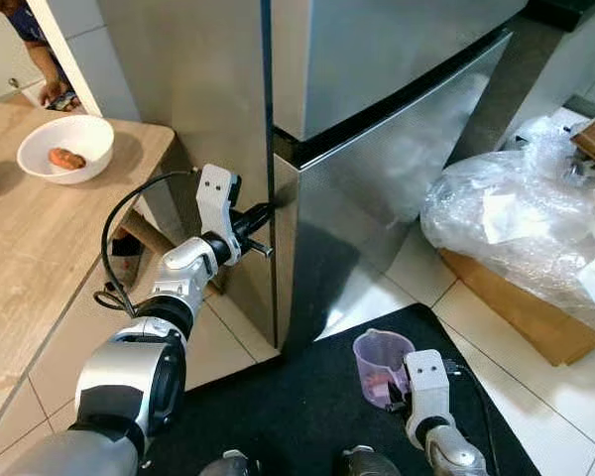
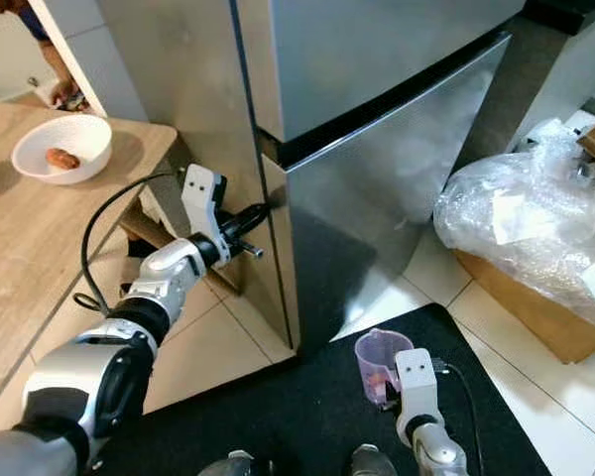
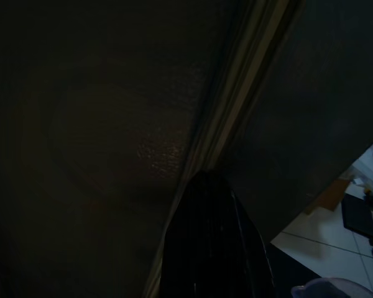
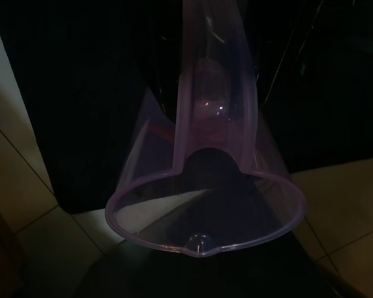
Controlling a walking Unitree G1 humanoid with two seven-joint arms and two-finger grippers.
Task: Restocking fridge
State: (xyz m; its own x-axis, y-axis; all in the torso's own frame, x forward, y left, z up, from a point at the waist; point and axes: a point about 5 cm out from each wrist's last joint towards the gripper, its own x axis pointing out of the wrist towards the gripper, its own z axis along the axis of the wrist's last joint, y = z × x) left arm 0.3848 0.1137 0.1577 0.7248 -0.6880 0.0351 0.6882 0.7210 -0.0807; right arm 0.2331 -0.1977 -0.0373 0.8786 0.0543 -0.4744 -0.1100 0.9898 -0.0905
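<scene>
While the fridge stands shut, a two-armed robot works at its door seam with one gripper and carries a jug in the other.

Bowl: white bowl (image 1: 64,147) near the far corner of the table (image 1: 40,248), with one orange-brown item in it, perhaps a sweet potato (image 1: 66,158).

Person: an arm and hand (image 1: 52,91) reach in beyond the table's far edge.

Left gripper: left gripper (image 1: 261,230) is pressed to the left edge of the fridge (image 1: 377,149), fingertips at the seam of the lower door (image 1: 397,198); it grasps nothing, and how far its fingers are parted I cannot tell. The left wrist view is dark, with one black finger (image 3: 214,248) lying along the seam.

Risk at the door: judged from here, the tips may slip off the smooth steel before the door gives; a slip could scrape the panel or jolt the arm.

Jug: clear purple jug (image 1: 382,365) is low at the right, over the black mat (image 1: 327,397), upright, with something pinkish at its bottom, too blurred to name.

Right gripper: right gripper (image 1: 395,399) is closed on the jug's handle side.

Risk at the jug: it could tip and spill its contents if the right arm sways during the pull.

Bag: crumpled clear plastic bag (image 1: 521,213) sits on a cardboard box (image 1: 521,312) at the far right; it could snag a swinging door.
</scene>
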